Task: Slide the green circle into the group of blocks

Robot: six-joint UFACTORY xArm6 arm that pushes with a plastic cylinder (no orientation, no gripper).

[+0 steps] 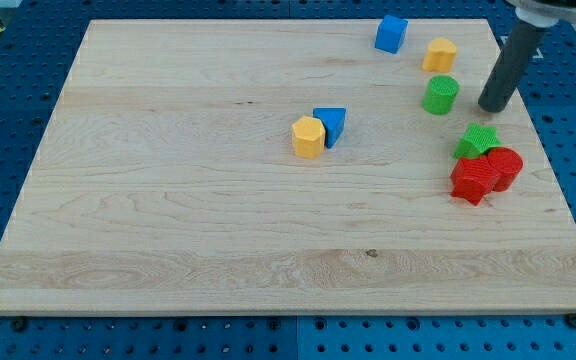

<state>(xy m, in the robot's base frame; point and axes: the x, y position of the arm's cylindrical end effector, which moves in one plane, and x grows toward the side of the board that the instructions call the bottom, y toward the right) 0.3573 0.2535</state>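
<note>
The green circle [440, 95] stands near the view's upper right of the wooden board [168, 230]. My tip [492, 107] rests on the board just to the circle's right, a small gap apart. Below them sits a tight group: a green star [476, 141], a red circle [505, 167] and a red star-like block [473, 180], touching one another. The green circle is apart from this group, above and left of it.
A yellow block [440, 54] lies just above the green circle and a blue cube [391, 33] at the top. A yellow hexagon-like block [308, 137] touches a blue triangle [330, 125] mid-board. The board's right edge is close to the group.
</note>
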